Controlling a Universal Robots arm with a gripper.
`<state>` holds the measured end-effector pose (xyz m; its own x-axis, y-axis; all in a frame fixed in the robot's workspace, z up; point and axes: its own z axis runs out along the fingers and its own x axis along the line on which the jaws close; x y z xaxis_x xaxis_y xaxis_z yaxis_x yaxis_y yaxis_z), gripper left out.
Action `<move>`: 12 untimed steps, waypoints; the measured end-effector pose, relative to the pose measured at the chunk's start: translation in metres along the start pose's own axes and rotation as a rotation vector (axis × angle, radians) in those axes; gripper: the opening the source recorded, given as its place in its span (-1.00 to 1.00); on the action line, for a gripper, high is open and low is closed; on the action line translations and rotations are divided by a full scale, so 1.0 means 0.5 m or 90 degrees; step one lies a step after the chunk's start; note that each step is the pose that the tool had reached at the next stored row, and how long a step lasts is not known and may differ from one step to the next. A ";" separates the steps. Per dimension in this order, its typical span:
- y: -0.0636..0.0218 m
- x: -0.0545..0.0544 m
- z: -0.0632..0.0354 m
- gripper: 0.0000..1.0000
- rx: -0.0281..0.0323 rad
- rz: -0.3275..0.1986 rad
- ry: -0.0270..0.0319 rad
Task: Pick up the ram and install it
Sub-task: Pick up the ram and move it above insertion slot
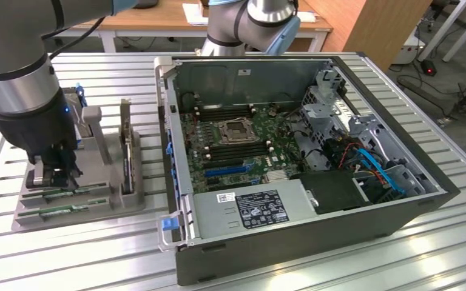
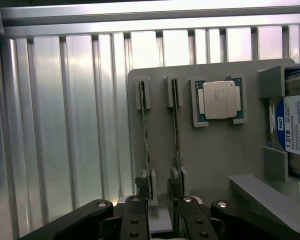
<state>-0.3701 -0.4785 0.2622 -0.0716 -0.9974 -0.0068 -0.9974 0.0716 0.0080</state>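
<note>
Silver arm (image 1: 10, 79), blue joint caps (image 1: 286, 33), black screw-studded tool (image 2: 159, 206)

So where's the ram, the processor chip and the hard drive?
ram (image 2: 145, 135), wrist view: upper edge of one of two upright sticks.
processor chip (image 2: 219, 99), wrist view: middle of its metal lid.
hard drive (image 2: 296, 127), wrist view: its white label.

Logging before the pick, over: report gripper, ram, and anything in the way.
Gripper open, low over gray holder. Ram and second ram on edge in slots, not gripped. CPU, hard drive off to side.
</note>
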 end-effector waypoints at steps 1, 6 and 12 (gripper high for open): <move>0.000 0.000 0.002 -0.42 -0.0001 0.000 0.0000; 0.000 0.001 0.015 -0.42 0.0000 0.000 0.0000; 0.000 0.002 0.028 -0.42 0.0000 0.000 0.0000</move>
<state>-0.3700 -0.4795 0.2483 -0.0717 -0.9974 -0.0069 -0.9974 0.0716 0.0080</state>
